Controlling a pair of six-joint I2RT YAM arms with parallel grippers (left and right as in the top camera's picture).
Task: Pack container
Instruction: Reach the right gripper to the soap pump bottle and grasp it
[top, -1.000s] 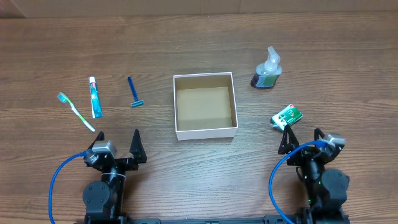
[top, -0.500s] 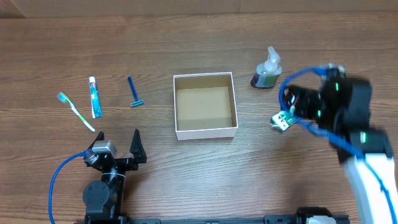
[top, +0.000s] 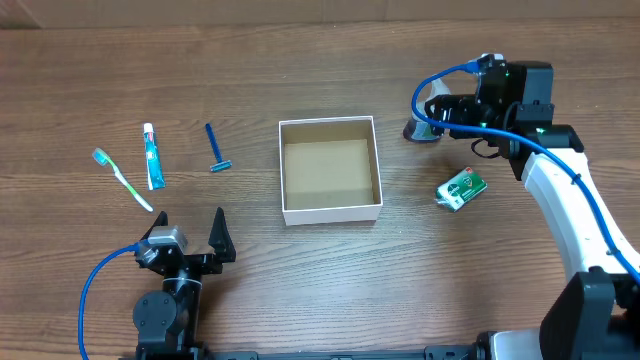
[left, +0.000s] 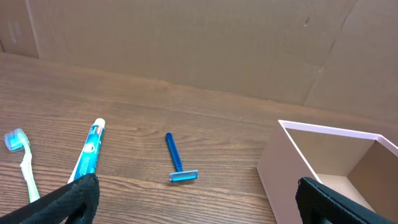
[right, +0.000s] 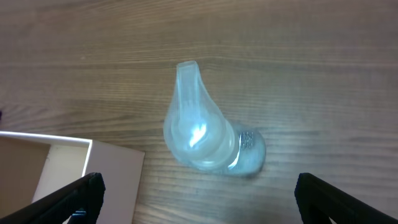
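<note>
The container, a shallow square cardboard box with white walls and a brown inside, stands empty at the table's middle; its corner shows in the left wrist view and in the right wrist view. My right gripper is open above a clear pump bottle, seen from above in the right wrist view. My left gripper is open and empty near the front edge, in front of a blue razor, a toothpaste tube and a toothbrush.
A small green packet lies right of the box, below the right arm. A cardboard wall stands along the table's far edge.
My right arm has swung up from the front right and reached over the bottle at the back right. The left arm and all objects have not moved.
</note>
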